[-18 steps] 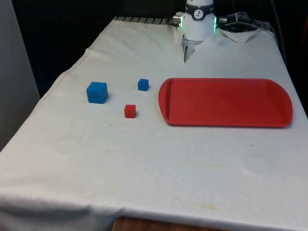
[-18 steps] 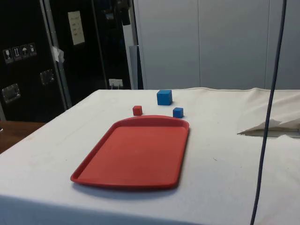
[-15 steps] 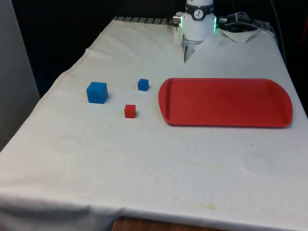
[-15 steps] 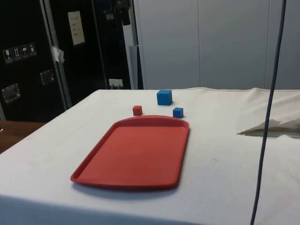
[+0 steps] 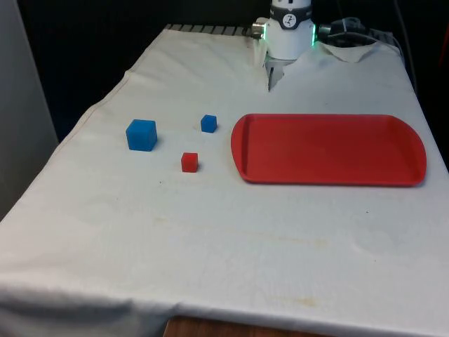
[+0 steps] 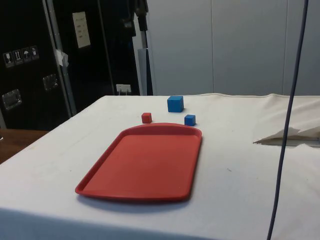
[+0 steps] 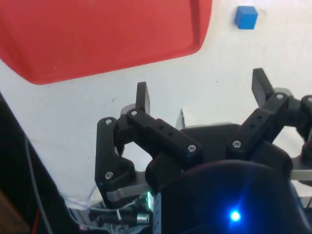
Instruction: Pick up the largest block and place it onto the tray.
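Observation:
The largest block is a blue cube (image 5: 142, 135) on the white cloth at the front view's left, also seen at the far side in the side view (image 6: 175, 104). A smaller blue block (image 5: 208, 123) (image 6: 189, 120) and a small red block (image 5: 189, 162) (image 6: 146, 118) lie between it and the red tray (image 5: 330, 151) (image 6: 150, 160). The tray has nothing on it. My gripper (image 7: 201, 92) is open, high above the cloth, with nothing between its fingers. Beyond them in the wrist view are the tray (image 7: 97, 34) and a blue block (image 7: 245, 17).
The robot's base (image 5: 290, 31) stands at the table's far end, behind the tray. A dark cable (image 6: 287, 125) hangs down at the side view's right, over a fold in the cloth (image 6: 285, 136). Bare cloth stretches in front of the blocks and tray.
The blocks and the tray have stayed put. A dark shape at the top edge of the side view has shifted slightly to the right.

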Tool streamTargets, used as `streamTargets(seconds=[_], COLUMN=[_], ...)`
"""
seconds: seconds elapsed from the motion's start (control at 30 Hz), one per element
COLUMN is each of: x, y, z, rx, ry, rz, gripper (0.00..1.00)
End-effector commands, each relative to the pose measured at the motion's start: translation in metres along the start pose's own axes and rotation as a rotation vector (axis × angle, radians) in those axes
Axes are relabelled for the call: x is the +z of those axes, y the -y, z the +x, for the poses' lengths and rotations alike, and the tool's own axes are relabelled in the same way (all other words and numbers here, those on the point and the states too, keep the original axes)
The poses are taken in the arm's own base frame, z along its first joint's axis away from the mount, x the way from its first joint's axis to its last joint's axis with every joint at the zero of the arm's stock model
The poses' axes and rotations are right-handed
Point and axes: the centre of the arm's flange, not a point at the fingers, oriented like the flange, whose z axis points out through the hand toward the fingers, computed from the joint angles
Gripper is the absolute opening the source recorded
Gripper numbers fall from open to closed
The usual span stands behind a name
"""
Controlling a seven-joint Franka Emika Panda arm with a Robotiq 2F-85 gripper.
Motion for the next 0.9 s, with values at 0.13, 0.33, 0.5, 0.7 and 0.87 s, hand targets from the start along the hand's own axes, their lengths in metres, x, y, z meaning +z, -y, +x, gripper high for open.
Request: streamTargets(seconds=[0.13, 0.33, 0.5, 0.7, 0.87], x=[0.008, 0.016, 0.022, 0.031, 0.043], y=[-0.016, -0.040, -0.052, -0.066, -0.088], z=[-0.002, -0.007, -0.009, -0.011, -0.016], rx=[0.003, 0.006, 0.008, 0.014, 0.017], ry=[-0.007, -0.043, -0.057, -0.061, -0.092], rz=[-0.011, -0.032, -0.040, -0.044, -0.060], gripper=[1.00, 1.00, 1.00, 1.00, 1.00])
